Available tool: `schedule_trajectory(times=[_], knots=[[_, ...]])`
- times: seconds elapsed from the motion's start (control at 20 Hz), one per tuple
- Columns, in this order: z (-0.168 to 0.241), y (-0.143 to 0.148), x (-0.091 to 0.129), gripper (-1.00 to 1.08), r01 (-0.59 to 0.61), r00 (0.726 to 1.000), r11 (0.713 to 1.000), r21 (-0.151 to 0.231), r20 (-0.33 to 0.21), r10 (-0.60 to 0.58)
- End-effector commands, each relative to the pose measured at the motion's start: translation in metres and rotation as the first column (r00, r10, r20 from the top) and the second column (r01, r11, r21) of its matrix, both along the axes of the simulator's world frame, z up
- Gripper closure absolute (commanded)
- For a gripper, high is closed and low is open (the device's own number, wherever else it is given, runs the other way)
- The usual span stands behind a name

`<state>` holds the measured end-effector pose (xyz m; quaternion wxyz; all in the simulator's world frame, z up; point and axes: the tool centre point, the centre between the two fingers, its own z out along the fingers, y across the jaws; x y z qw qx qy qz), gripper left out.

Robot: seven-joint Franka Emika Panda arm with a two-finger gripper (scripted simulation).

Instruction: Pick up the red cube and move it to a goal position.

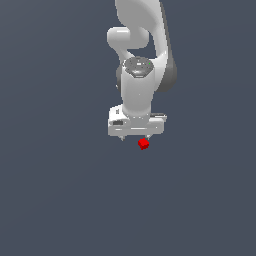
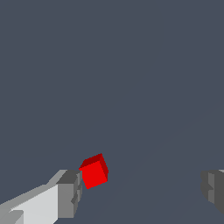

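The red cube [image 1: 143, 144] is tiny and sits just under the white gripper [image 1: 135, 137] in the exterior view, toward that view's right side of the hand. In the wrist view the red cube [image 2: 94, 170] lies between the two grey fingers, right beside one finger [image 2: 70, 192] and far from the other finger [image 2: 213, 188]. Whether it touches the near finger I cannot tell. The gripper [image 2: 142, 190] is open wide and holds nothing. The hand points straight down over the cube.
The plain dark grey floor [image 1: 60, 200] fills the rest of both views. The white arm [image 1: 140, 45] rises above the hand in the exterior view. No goal marker shows.
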<state>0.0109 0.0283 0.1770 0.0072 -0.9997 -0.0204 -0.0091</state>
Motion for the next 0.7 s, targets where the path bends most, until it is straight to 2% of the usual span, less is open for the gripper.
schedule_trajectory(times=[0.0,0.3,0.65], knots=[[0.000,0.000,0.000,-0.92,0.000,1.000,1.000,0.000,0.000,0.000],[-0.010,0.005,-0.004,-0.92,-0.026,1.000,1.000,-0.001,-0.001,0.026],[-0.049,0.021,-0.020,-0.92,-0.121,0.993,0.993,-0.004,-0.005,0.121]])
